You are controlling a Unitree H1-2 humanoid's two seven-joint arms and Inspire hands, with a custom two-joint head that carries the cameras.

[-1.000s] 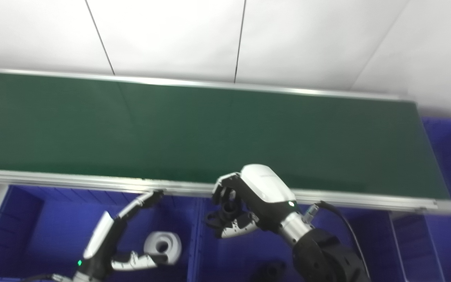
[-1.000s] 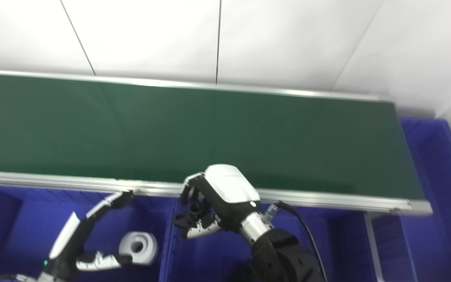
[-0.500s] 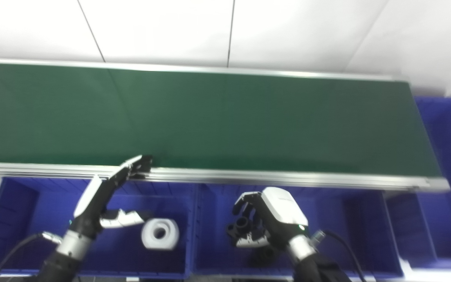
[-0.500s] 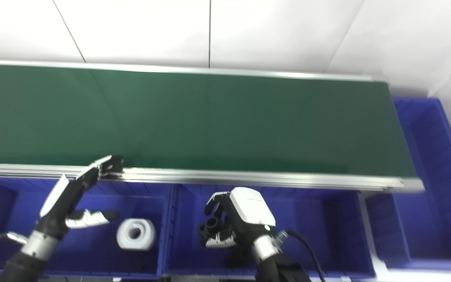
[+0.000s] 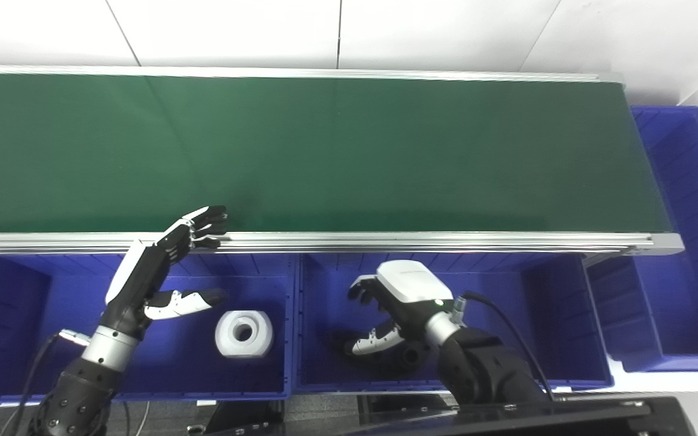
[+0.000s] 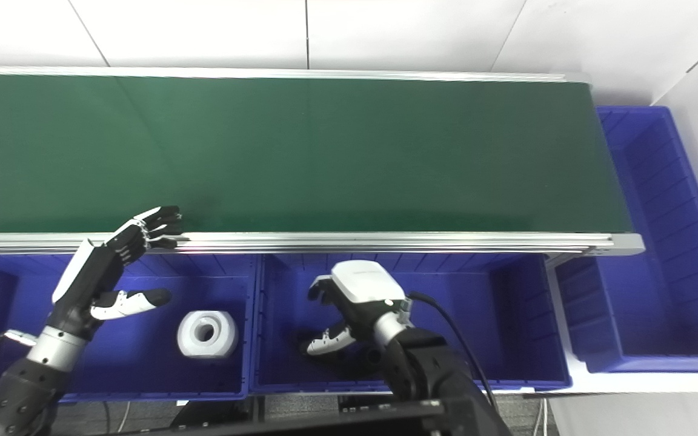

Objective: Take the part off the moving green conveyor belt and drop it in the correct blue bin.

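Left eye view. One green conveyor belt (image 5: 325,151), taken as landmark, its surface bare. Blue bins: three counted. Two stand side by side just below the belt's near rail: a left bin (image 5: 16,303) and a middle bin (image 5: 543,315); the third, an end bin (image 5: 688,242), stands beyond the belt's right end. Parts: three. One white part (image 5: 243,333), a squat rounded block with a round hole through its middle, lies on the floor of the left bin, below the belt. Two black parts (image 5: 408,355), dark and lumpy, lie on the floor of the middle bin, partly hidden under my right hand, so their outlines are hard to read. My hands: two. My left hand (image 5: 161,272) is held above the left bin, fingers (image 5: 203,221) stretched over the belt's near rail, thumb spread wide; it holds nothing. My right hand (image 5: 394,309) hangs in the middle bin just above the black parts, fingers curled loosely and thumb apart, nothing in its grasp.

Right eye view. Same count: one belt (image 6: 300,151), three bins, three parts, two hands. The white part (image 6: 206,333) lies apart from my left hand (image 6: 100,275). My right hand (image 6: 355,306) is spread open, with the black parts (image 6: 373,357) just beneath it.
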